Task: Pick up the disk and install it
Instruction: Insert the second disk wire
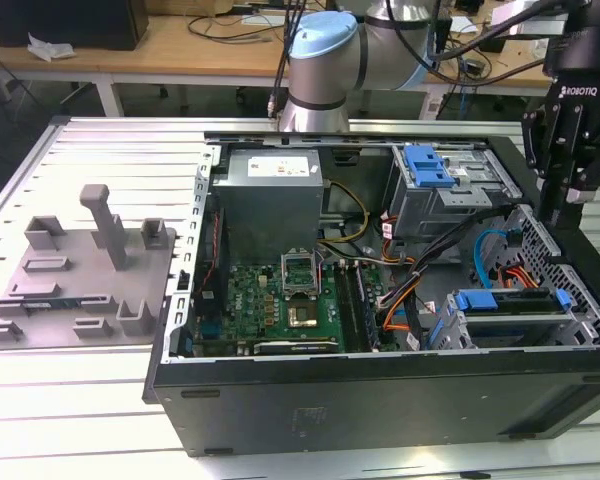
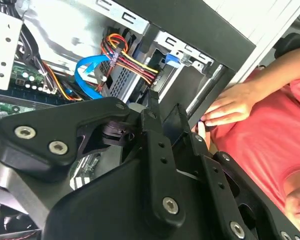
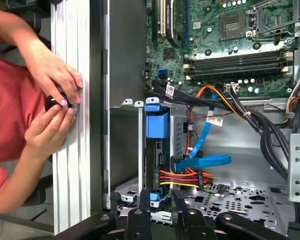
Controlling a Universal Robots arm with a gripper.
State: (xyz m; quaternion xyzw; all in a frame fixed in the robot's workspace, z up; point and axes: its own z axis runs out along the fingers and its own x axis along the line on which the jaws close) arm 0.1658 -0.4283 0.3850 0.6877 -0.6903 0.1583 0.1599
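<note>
The disk (image 1: 507, 303) lies flat in the drive cage at the near corner of the open computer case (image 1: 380, 400), on the exterior view's right, with its blue carrier frame showing. In the first wrist view the disk (image 3: 156, 125) sits in the bay beside the case wall. My gripper (image 1: 557, 210) hangs above the case's wall on the exterior view's right, higher than the disk and apart from it. Its black fingers stand close together with nothing between them in both wrist views (image 3: 161, 200) (image 2: 165, 112).
A person in a red top holds both hands (image 3: 55, 100) at the table rail just outside the case. Orange and blue cables (image 3: 200, 160) run beside the bay. Another cage with a blue tab (image 1: 427, 165), the grey power supply (image 1: 273, 195) and a grey fixture plate (image 1: 75, 275) are nearby.
</note>
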